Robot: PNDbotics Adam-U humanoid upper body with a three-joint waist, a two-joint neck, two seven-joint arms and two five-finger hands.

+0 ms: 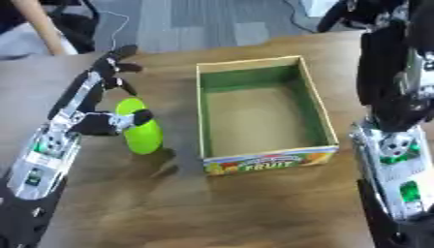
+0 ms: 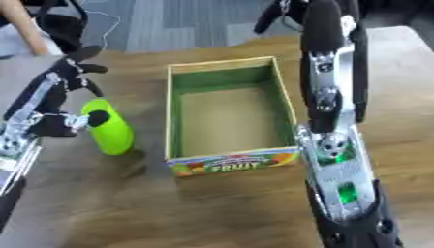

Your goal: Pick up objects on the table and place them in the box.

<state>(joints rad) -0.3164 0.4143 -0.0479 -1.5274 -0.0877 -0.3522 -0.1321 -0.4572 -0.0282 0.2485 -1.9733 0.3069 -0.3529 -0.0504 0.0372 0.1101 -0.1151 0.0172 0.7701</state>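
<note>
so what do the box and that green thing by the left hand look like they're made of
The box looks like printed cardboard: thin straight walls, a matte brown floor, a fruit label on the front. The lime-green object looks like smooth plastic, with a uniform colour and rounded shape, though its sheen is hard to judge. The left hand has its thumb on it.

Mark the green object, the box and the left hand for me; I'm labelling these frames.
green object (image 1: pixel 146 135), left eye view, lower body.
box (image 1: pixel 265 163), left eye view, printed front wall.
left hand (image 1: pixel 95 122), left eye view, palm.
</note>
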